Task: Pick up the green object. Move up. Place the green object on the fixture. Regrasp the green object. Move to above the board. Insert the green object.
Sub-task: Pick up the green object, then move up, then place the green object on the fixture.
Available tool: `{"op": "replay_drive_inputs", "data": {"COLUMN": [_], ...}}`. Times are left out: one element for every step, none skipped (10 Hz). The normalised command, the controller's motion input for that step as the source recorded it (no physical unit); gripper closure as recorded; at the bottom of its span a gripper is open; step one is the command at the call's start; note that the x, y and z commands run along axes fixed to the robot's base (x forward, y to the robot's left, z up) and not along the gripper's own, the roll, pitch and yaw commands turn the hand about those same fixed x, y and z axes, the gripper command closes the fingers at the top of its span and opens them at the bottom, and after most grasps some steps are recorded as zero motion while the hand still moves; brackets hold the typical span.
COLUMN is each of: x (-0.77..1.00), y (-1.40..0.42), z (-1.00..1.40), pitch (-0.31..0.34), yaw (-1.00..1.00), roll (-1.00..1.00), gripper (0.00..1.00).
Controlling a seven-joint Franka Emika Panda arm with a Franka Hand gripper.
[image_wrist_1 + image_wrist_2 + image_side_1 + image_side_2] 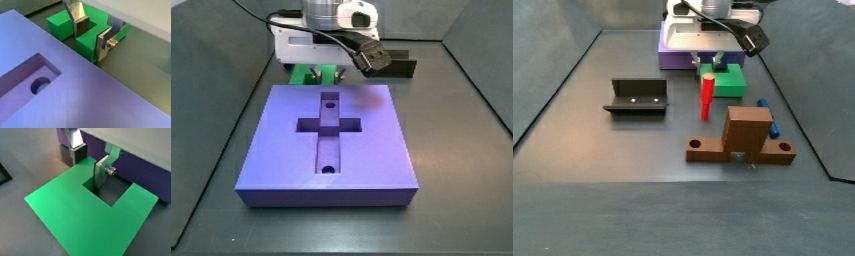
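Note:
The green object is a bright U-shaped block lying on the dark floor against one end of the purple board. My gripper is down over it and closed on it. One finger stands in the notch and the other outside a prong. The same straddle shows in a wrist view at the gripper over the green object. In both side views the gripper hides part of the block. The fixture is a dark angle bracket standing apart.
The board has a cross-shaped recess and two round holes in its top. A thin red post stands upright next to the green block. A brown upright block on a base stands nearer the camera. Dark walls enclose the floor.

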Motion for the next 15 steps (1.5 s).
{"op": "replay_drive_inputs", "data": {"x": [0.0, 0.0, 0.0, 0.0, 0.0, 0.0, 0.0, 0.0, 0.0, -0.05, -0.09, -0.03, 0.0, -0.13, 0.27], "y": [0.0, 0.0, 0.0, 0.0, 0.0, 0.0, 0.0, 0.0, 0.0, 0.03, 0.02, 0.01, 0.0, 0.0, -0.03], "z": [0.0, 0.0, 0.0, 0.0, 0.0, 0.0, 0.0, 0.0, 0.83, 0.8, 0.56, 0.29, 0.0, -0.07, 0.99], "pitch": [0.0, 0.0, 0.0, 0.0, 0.0, 0.0, 0.0, 0.0, 0.0, 0.027, 0.079, 0.068, 0.0, -0.049, -0.151], "yaw": [0.0, 0.0, 0.0, 0.0, 0.0, 0.0, 0.0, 0.0, 0.0, -0.03, -0.03, -0.02, 0.0, -0.02, -0.23], "roll": [0.0, 0.0, 0.0, 0.0, 0.0, 0.0, 0.0, 0.0, 0.0, 0.01, -0.02, -0.06, -0.01, -0.04, -0.63], "gripper": [1.0, 1.0, 1.0, 1.0, 1.0, 1.0, 1.0, 1.0, 1.0, 1.0, 1.0, 1.0, 1.0, 1.0, 1.0]}}
